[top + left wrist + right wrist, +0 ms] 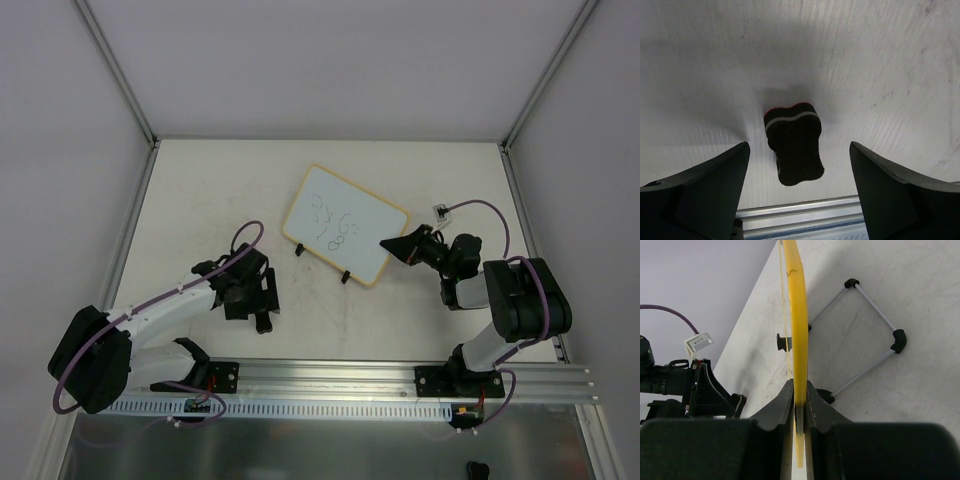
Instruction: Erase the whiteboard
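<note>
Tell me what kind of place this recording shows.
Most likely a robot lab test cell: a white table boxed in by plain panels, the left arm and right arm bolted to a metal rail, a small whiteboard.

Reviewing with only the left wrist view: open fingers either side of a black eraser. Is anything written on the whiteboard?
Observer: Yes, dark scribbles mark the whiteboard.
Operator: Is the right hand involved?
Observer: The right hand is shut on the board's framed edge.
Operator: Is the board lying flat?
Observer: No, it is propped on a wire stand behind it.
</note>
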You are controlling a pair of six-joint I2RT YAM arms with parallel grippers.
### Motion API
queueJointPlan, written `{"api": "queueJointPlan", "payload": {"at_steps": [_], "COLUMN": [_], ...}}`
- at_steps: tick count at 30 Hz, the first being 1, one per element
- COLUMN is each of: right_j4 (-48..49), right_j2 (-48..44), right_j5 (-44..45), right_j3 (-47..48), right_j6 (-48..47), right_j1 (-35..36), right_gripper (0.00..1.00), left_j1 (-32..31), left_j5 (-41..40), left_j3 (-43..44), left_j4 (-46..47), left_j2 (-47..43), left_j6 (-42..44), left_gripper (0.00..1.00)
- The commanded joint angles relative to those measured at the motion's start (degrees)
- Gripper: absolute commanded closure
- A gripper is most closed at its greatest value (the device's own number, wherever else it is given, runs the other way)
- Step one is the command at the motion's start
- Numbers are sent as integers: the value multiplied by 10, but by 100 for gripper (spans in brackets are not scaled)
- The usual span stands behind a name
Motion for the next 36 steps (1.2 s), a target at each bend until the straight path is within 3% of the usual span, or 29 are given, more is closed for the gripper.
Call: {"api": "queueJointPlan", "payload": {"at_steps": [1, 12, 17, 24, 31, 36], "right_j4": [129, 129, 129, 129, 129, 129], "right_j2": [-4, -6, -6, -7, -9, -10], "right_j5": [5, 4, 3, 3, 2, 1], "right_j3": [9, 8, 8, 8, 7, 8], "right_j6": [-21, -20, -19, -19, -19, -18], "right_j1": [-6, -6, -6, -5, -6, -6], "right_gripper": [100, 100, 100, 100, 100, 100], "left_j1": [-8, -13, -19, -35, -48, -52], "left_j5": [-26, -41, -43, -39, -47, -55], "left_j3": [18, 22, 29, 42, 69, 78], "left_j4": [-17, -20, -21, -30, -65, -86], "left_j2": [10, 46, 63, 77, 105, 102], "left_j6": [-16, -9, -2, -2, -3, -5], "left_gripper": [19, 36, 50, 52, 42, 43]}}
